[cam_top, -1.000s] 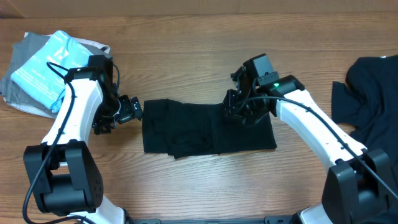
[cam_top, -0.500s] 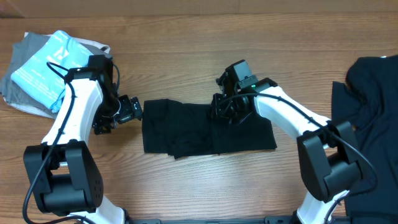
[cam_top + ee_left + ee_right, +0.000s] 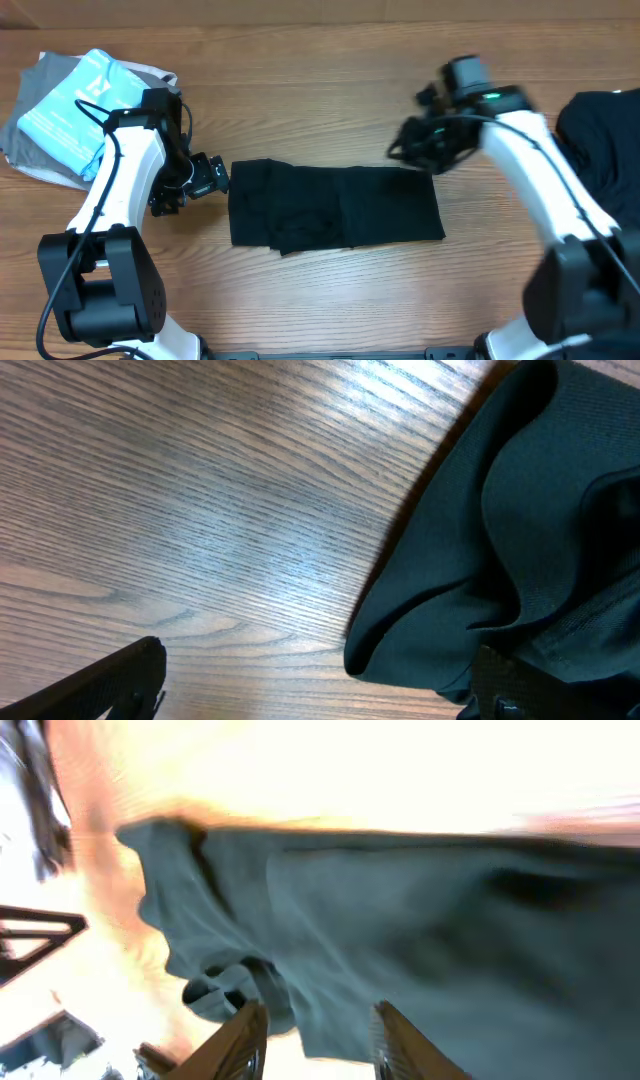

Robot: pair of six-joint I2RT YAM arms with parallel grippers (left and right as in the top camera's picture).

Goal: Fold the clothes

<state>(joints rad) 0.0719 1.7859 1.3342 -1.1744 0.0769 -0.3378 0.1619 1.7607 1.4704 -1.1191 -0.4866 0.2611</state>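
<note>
1. The wooden worktop (image 3: 320, 70) fills the frame.
2. A folded black T-shirt (image 3: 335, 205) lies flat at centre as a wide rectangle.
3. More black clothes (image 3: 600, 160) are heaped at the right edge.
4. A grey and blue bundle (image 3: 70, 110) sits at upper left.
5. The left pincer (image 3: 212, 178) is just left of the shirt, fingers wide apart and empty.
6. The right pincer (image 3: 415, 150), blurred, is by the shirt's upper right corner, fingers partly apart and gripping nothing.

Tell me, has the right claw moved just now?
Yes. The right gripper has left the folded black shirt, ending just past its far edge, further right.
</note>
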